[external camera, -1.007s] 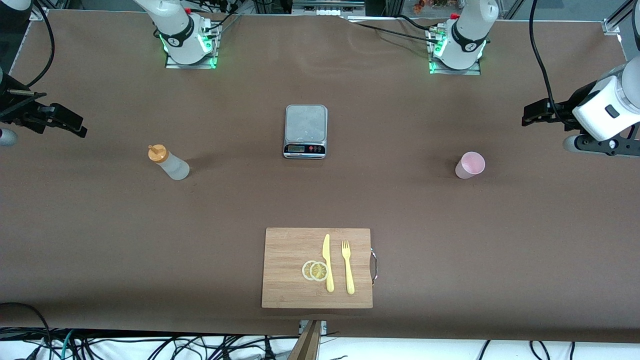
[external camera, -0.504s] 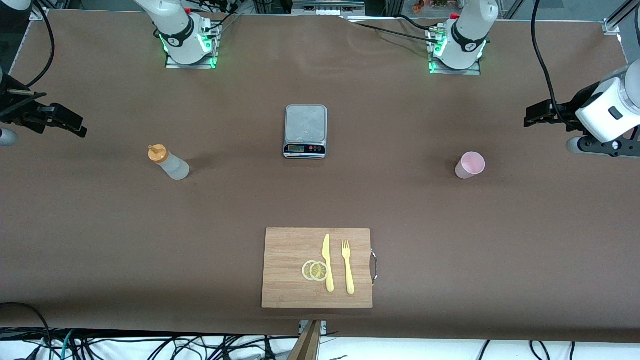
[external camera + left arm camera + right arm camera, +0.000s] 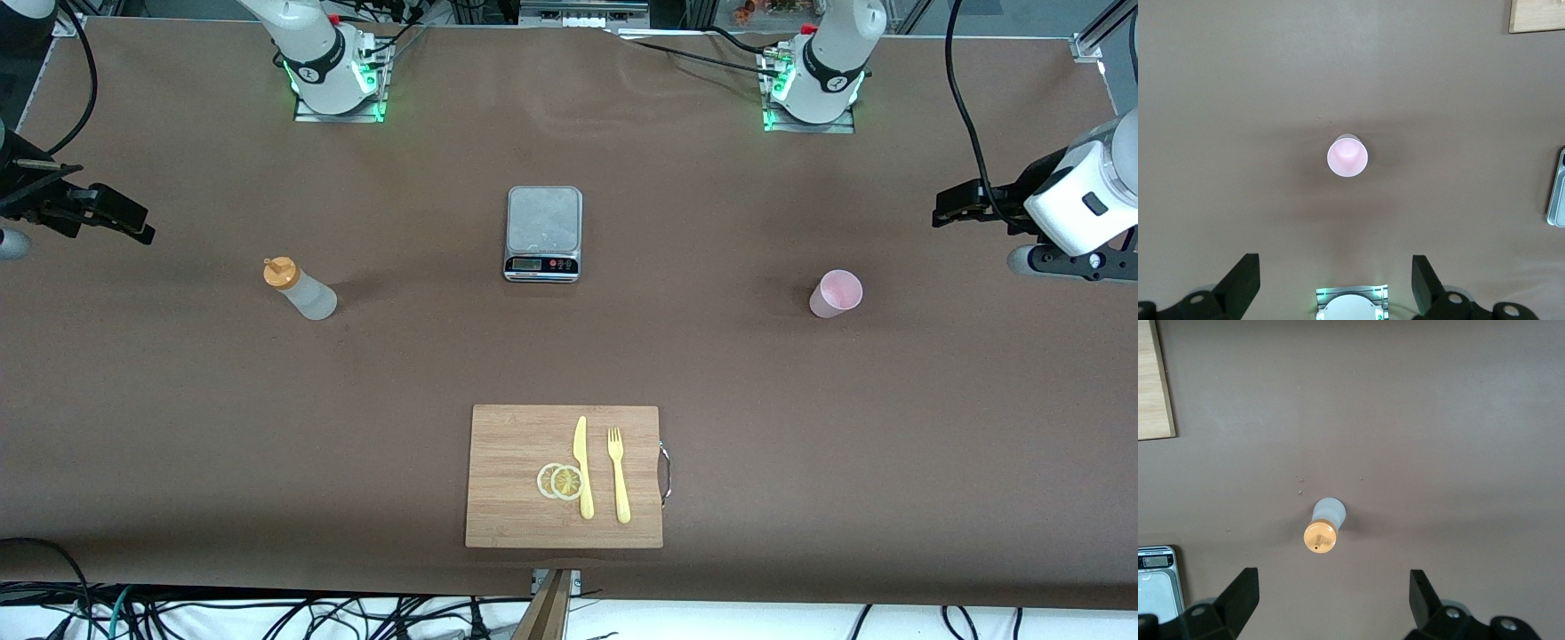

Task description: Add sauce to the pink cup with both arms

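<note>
A: Front view first. What stands on the table (image 3: 178, 400)?

B: The sauce bottle (image 3: 300, 289) stands upright toward the right arm's end, orange cap on. The pink cup (image 3: 836, 294) stands upright toward the left arm's end, well apart from the bottle. Between them, a little farther from the camera, sits a kitchen scale (image 3: 543, 233). Nearest the camera lies a cutting board (image 3: 516, 444) carrying two lemon slices (image 3: 560, 481), a yellow knife (image 3: 582, 467) and a yellow fork (image 3: 618, 474) (knife and fork side by side, slices touching the knife).

A: And the arms?

B: The left pincer (image 3: 960, 203) hangs over the table's edge at the left arm's end, clear of the cup. The right pincer (image 3: 120, 213) hangs over the right arm's end, clear of the bottle. Neither holds anything.

A: Left wrist view?

B: It looks straight down on the cup (image 3: 1347, 156), rim up. The left pincer (image 3: 1336, 277) has its two fingers (image 3: 1241, 280) spread wide, nothing between them. A corner of the board (image 3: 1538, 15) and an edge of the scale (image 3: 1558, 190) show at the margins.

A: Right wrist view?

B: The bottle (image 3: 1323, 527) stands on the table below, cap toward the camera. The right pincer (image 3: 1331, 593) is spread wide too (nothing in its grasp). The scale's display (image 3: 1158, 577) and a strip of the board (image 3: 1153, 380) show at the side.
</note>
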Motion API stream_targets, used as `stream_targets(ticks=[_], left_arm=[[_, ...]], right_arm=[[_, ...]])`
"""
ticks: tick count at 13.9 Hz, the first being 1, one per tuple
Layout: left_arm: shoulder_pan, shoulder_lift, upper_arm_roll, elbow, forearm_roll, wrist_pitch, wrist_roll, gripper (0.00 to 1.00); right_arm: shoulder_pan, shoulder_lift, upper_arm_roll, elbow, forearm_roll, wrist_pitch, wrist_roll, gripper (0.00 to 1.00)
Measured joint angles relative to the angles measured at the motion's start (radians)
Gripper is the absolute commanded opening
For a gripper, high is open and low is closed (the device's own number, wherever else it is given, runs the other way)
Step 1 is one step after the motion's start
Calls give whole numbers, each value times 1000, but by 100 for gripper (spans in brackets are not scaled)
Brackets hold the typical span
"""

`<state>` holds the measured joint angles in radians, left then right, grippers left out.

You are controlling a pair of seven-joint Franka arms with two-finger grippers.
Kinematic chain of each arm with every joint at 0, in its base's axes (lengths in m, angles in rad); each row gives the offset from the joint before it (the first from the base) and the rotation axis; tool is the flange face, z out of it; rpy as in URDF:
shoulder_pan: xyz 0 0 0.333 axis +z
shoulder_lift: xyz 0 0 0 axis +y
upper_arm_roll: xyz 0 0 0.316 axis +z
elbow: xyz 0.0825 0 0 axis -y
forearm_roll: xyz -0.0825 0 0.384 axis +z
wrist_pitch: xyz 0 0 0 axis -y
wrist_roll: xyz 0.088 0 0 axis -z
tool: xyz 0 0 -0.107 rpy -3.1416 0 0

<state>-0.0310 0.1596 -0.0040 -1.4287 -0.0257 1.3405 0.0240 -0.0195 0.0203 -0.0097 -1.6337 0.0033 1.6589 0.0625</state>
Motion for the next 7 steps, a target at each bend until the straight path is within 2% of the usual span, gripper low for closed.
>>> stream_targets(ticks=[7], left_arm=[[0, 15, 1, 0, 1, 0, 0, 100]], right_arm=[[0, 0, 0, 0, 0, 0, 0, 100]])
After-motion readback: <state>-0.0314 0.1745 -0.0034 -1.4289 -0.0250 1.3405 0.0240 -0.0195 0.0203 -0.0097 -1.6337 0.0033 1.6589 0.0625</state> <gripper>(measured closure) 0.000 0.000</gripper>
